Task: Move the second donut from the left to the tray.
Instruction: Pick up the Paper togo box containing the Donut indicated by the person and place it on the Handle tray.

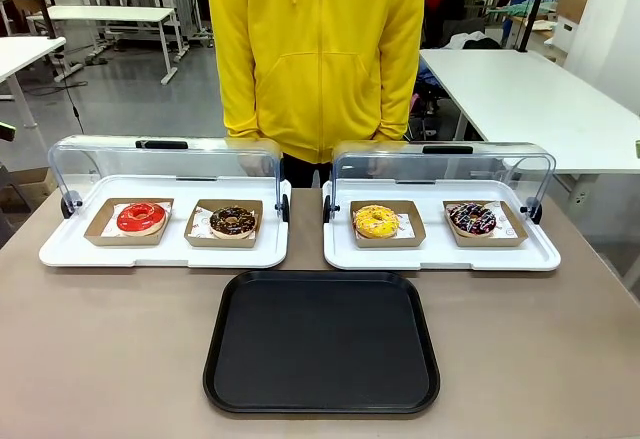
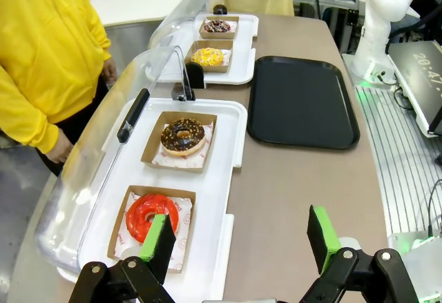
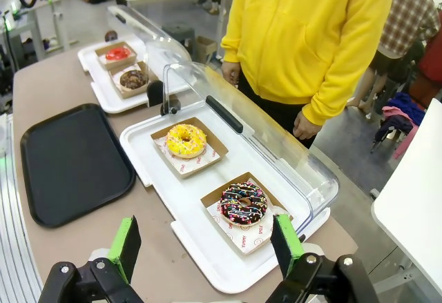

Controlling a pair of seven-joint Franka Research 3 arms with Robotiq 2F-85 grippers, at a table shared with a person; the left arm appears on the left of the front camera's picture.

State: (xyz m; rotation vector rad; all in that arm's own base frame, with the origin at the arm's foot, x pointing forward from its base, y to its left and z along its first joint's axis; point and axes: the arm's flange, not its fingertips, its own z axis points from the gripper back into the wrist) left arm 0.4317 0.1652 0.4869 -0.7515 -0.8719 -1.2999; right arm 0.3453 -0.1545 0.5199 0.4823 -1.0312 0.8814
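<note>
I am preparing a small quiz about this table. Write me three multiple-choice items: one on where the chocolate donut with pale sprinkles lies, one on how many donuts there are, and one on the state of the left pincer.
1. Where is the chocolate donut with pale sprinkles?
A. in the person's hand
B. in a box on the left white tray, beside the red donut
C. next to the yellow donut

2. How many donuts are there?
A. two
B. three
C. four

3. How does the left pincer stand?
A. open, holding nothing
B. shut on a donut
C. shut on a lid

Key: 1 B, its box shares that tray with the red one. 2 C, two lie on each white tray. 3 A, its green pads stand wide apart with nothing between.
</note>
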